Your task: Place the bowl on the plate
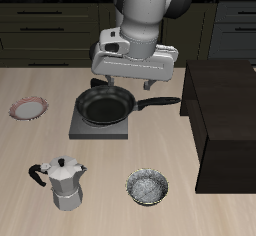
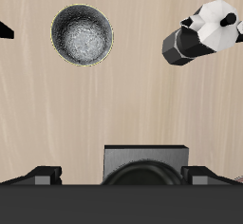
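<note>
The bowl (image 1: 147,188) is small and round, speckled grey-white inside with a dark rim, and stands near the table's front edge. It also shows in the wrist view (image 2: 82,33). The plate (image 1: 28,108), with a reddish-pink rim and a pale centre, lies far off at the table's side and is almost wholly out of the wrist view. My gripper (image 1: 124,85) hangs open and empty above the back of the frying pan, well behind the bowl. In the wrist view the gripper (image 2: 121,177) has its fingers (image 2: 43,177) wide apart.
A black frying pan (image 1: 104,106) with a long handle sits on a grey square board (image 1: 85,130) under the gripper. A metal moka pot (image 1: 62,180) stands beside the bowl near the front edge. A dark low cabinet (image 1: 226,120) fills the table's side opposite the plate.
</note>
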{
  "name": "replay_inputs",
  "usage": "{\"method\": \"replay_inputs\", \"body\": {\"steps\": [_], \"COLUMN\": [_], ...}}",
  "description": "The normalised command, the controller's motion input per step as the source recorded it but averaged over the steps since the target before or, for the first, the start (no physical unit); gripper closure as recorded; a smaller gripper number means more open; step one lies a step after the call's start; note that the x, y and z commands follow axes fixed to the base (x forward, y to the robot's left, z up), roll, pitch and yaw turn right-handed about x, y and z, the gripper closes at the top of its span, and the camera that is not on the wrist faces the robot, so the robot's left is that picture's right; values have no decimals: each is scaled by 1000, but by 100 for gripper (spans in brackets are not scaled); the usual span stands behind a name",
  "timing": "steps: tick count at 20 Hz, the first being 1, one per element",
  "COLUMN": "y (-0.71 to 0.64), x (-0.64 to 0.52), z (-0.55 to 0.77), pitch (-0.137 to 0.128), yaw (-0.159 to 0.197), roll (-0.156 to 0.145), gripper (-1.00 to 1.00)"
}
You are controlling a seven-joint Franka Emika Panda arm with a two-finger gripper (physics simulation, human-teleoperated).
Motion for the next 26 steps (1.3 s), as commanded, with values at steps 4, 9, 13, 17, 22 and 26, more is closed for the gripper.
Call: {"method": "replay_inputs", "body": {"steps": [4, 9, 13, 17, 22, 26], "y": [119, 209, 192, 30, -68, -33], "x": [337, 226, 182, 275, 319, 313], "z": [-25, -29, -7, -8, 80, 0], "pitch": [9, 7, -11, -2, -10, 15], "yaw": [18, -32, 4, 5, -18, 4], "roll": [35, 36, 70, 1, -21, 13], "gripper": [-100, -100, -100, -100, -100, -100]}}
